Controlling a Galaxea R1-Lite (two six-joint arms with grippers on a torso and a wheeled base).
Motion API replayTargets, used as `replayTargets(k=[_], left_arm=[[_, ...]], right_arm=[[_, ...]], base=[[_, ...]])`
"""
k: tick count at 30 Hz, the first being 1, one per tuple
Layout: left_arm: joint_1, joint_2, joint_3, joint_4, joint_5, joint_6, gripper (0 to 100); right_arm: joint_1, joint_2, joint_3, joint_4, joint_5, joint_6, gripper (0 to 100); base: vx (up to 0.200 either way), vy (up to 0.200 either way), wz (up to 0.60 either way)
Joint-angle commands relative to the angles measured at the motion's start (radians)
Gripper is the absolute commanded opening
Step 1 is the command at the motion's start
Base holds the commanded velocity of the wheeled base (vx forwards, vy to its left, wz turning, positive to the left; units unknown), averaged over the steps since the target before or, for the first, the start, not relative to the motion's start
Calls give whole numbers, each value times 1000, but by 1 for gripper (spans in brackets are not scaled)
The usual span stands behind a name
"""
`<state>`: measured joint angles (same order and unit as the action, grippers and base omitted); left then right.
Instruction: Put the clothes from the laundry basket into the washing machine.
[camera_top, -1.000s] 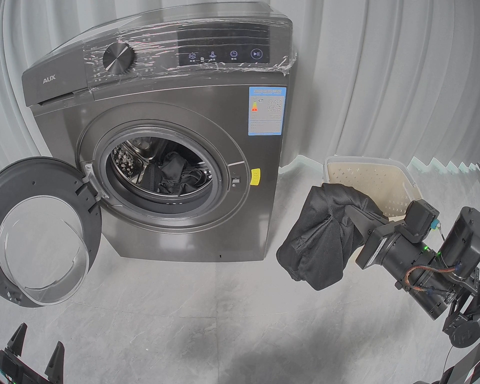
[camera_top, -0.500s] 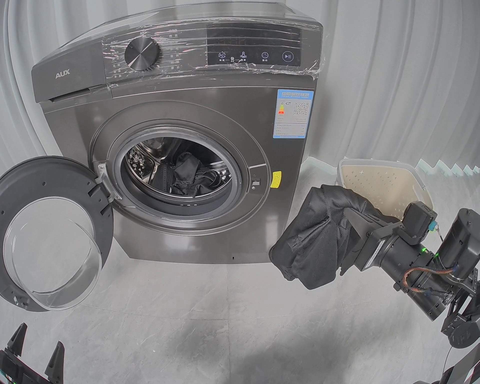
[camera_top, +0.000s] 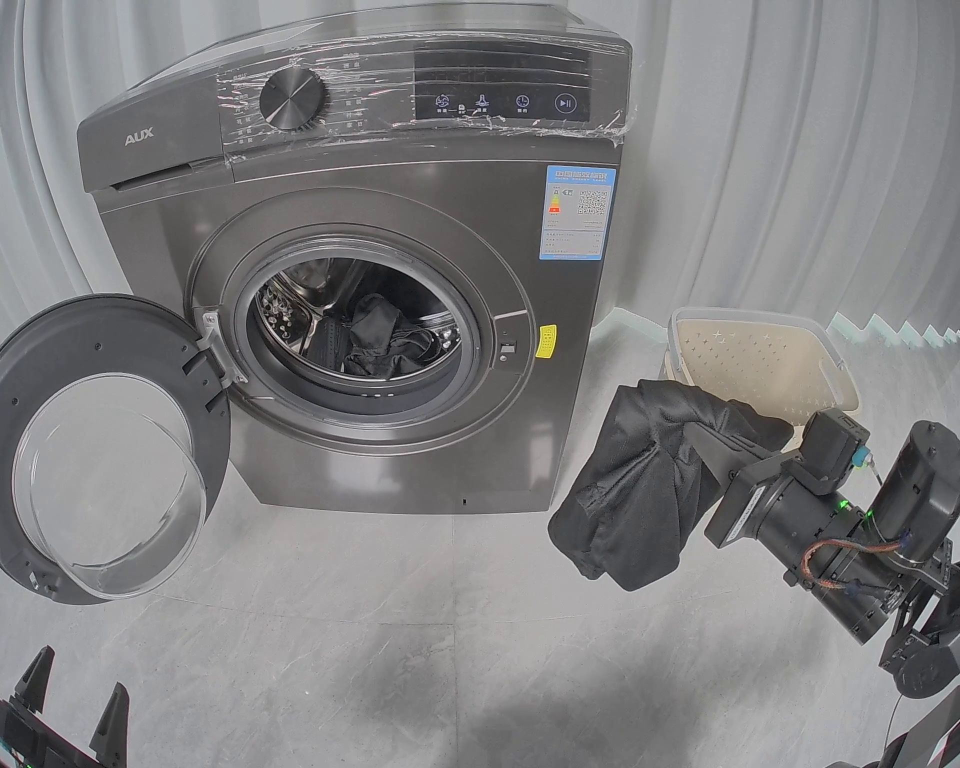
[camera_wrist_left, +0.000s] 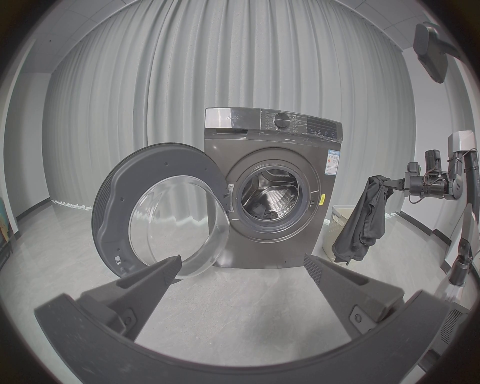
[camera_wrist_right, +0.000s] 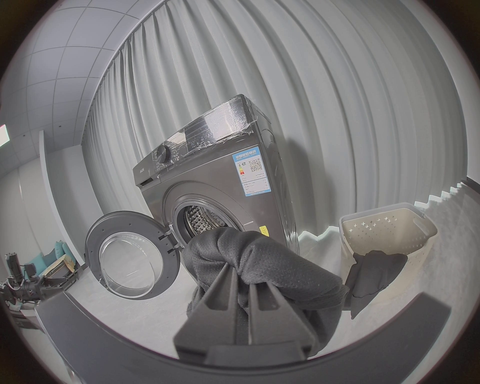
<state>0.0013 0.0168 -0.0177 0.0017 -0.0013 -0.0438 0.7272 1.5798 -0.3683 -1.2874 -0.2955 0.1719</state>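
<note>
Grey tiled floor (camera_top: 380, 620), pale pleated curtain (camera_top: 800, 150) behind the washing machine (camera_top: 400, 200). Door (camera_top: 100, 440) swung fully open to the machine's left. Dark clothes (camera_top: 380, 335) already lying in the drum.

Right gripper (camera_top: 705, 440) off the machine's right front corner, in front of the laundry basket (camera_top: 760, 318). Fingers (camera_wrist_right: 225, 305) clamped together on a bunched fold of a black garment (camera_top: 645, 490). Garment hanging clear of the floor, well apart from the drum opening.

Left gripper (camera_top: 78, 682) low in front of the machine, below the door, fingers spread, holding nothing.

Handling, as judged: soft, light, limp cloth of mesh-like weave, no stiffness, likely to swing and trail. Present hold near the top of the bunch adequate. Hanging lower half liable to catch on the drum rim unless carried well inside before release.

View differences:
- **Left wrist:** full hanging length of the garment (camera_wrist_left: 362, 225) and its clearance above the floor, both foreshortened from the head.
- **Right wrist:** closed fingers pinching the fold at close range, plus a dark flap (camera_wrist_right: 375, 277) against the basket wall. Cannot tell whether tail of the held garment or a separate piece.
</note>
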Motion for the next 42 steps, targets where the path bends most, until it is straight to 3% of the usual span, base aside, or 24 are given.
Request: replayTargets(k=[1,15,42], left_arm=[[0,-17,15,0,0,-1,100],[0,-17,15,0,0,-1,100],[0,-17,15,0,3,1,100]], right_arm=[[0,6,0,-1,-1,0,0],[1,8,0,0,-1,1,0],[1,19,38,0,6,0,0]], base=[[0,200,0],[0,200,0],[0,0,0]])
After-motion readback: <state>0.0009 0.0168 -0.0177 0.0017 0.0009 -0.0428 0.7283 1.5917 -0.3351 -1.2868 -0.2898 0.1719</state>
